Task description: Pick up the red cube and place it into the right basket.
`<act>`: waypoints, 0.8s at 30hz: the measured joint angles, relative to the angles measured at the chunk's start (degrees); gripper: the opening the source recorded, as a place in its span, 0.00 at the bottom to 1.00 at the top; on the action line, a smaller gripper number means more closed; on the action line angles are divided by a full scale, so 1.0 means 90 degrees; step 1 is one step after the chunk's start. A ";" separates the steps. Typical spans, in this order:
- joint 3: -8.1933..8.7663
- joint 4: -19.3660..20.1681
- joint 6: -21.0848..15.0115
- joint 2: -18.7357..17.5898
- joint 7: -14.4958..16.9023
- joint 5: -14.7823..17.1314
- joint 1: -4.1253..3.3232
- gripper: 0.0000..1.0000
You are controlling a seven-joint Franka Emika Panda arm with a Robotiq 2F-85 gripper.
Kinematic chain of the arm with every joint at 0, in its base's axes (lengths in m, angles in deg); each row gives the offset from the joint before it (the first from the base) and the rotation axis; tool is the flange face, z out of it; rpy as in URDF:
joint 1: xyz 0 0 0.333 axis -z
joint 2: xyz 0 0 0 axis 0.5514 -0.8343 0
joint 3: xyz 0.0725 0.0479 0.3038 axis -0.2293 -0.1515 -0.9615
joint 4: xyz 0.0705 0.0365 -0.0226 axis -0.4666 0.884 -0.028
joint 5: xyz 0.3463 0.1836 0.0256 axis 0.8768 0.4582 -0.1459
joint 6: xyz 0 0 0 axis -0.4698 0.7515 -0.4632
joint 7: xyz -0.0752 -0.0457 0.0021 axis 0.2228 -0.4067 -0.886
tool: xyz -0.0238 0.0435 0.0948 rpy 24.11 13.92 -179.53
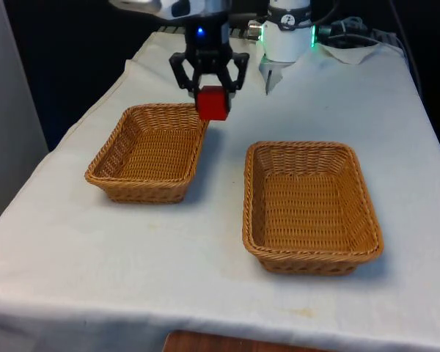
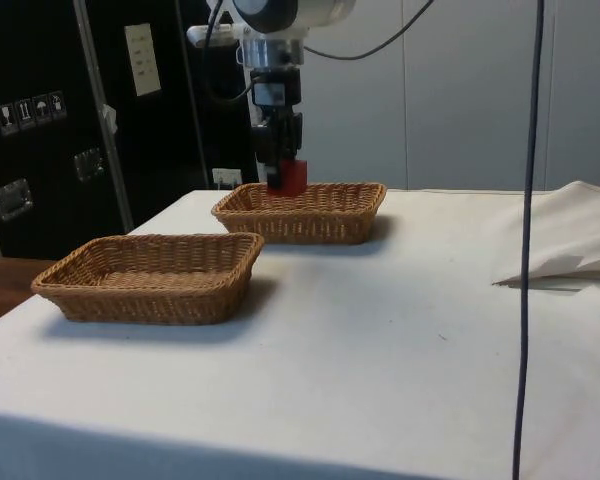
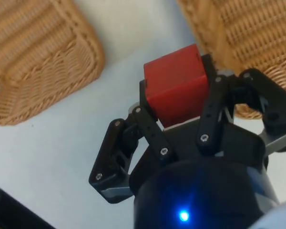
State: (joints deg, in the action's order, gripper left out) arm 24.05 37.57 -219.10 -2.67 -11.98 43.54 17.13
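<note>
2 baskets wait empty; we see the gripper (image 1: 210, 89) clamped on the red cube (image 1: 213, 102), lifted by the basket (image 1: 148, 152) on the front view's left, the other basket (image 1: 309, 206) unreached.

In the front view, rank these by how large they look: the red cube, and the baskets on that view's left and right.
1. Right basket, though it sits nearer the camera, so its true size versus the other is unsure.
2. Left basket.
3. Red cube, clearly smallest, held by the gripper.
</note>
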 measured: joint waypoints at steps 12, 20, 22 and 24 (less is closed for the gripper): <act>0.0414 -0.0509 0.0108 -0.0554 0.0592 0.0344 0.0089 0.03; 0.0681 -0.0904 0.0178 -0.1006 0.1025 0.0662 0.0166 0.03; 0.0707 -0.0949 0.0191 -0.1063 0.1076 0.0707 0.0172 0.03; 0.0758 -0.1031 0.0197 -0.1190 0.1184 0.0802 0.0191 0.03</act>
State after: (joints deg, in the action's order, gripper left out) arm 30.87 28.29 -217.33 -13.38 -1.33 50.76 18.85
